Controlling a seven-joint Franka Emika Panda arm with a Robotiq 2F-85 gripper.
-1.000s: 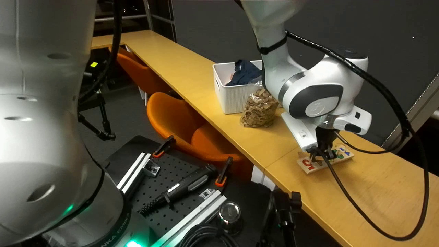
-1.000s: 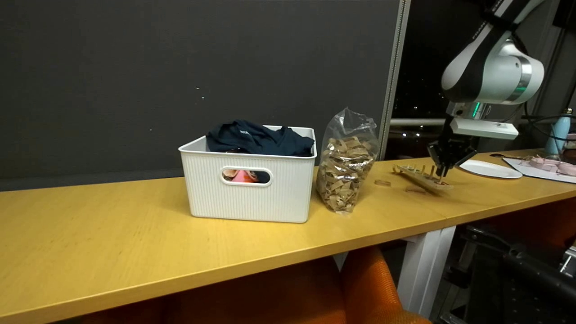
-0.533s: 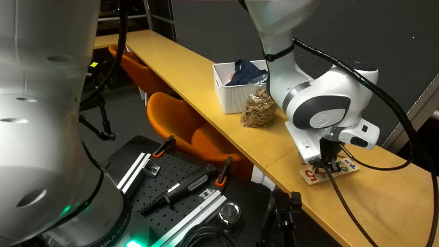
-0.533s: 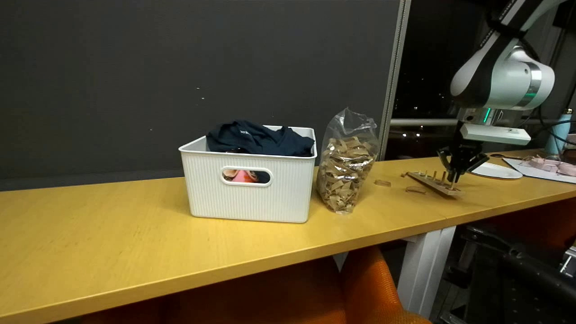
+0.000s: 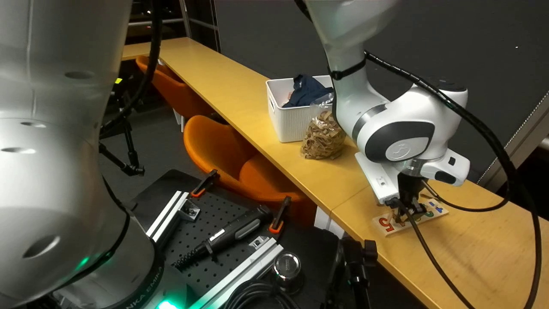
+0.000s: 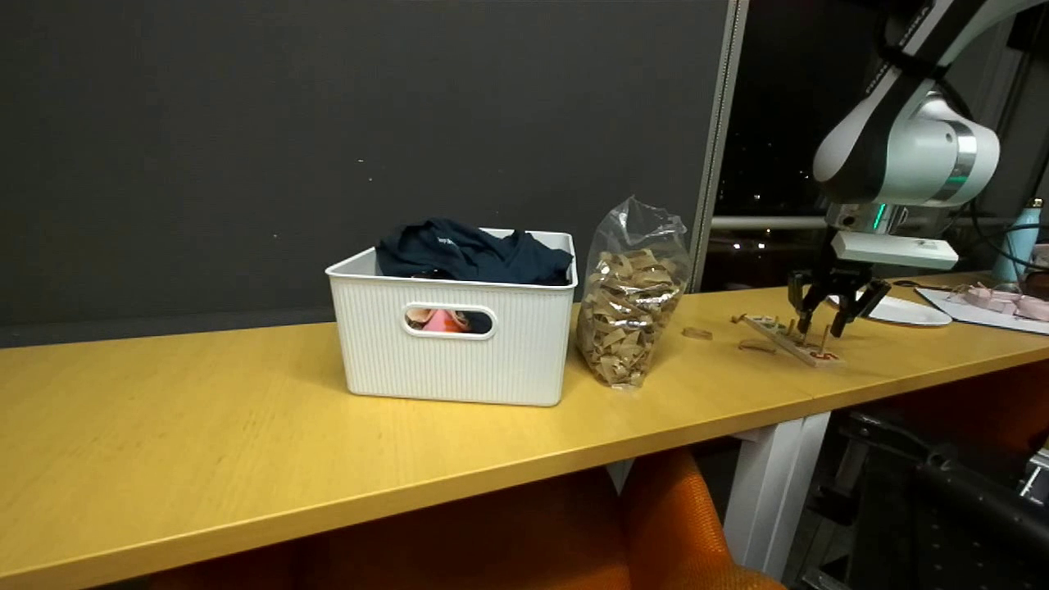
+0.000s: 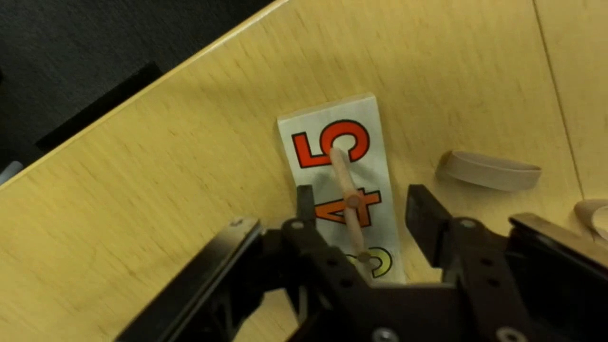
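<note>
Number board partly hidden by pincer, tan loop cropped at right edge

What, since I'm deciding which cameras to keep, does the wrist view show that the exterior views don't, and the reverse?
Only the wrist view shows the orange 4 clearly readable, framed by the open gripper.

Only the exterior views show the white basket with dark cloth, the bag of brown bands, the white arm and an orange chair.

Shared: the number board, its pegs, the gripper and the table; loose bands appear in the wrist view and an exterior view.
</note>
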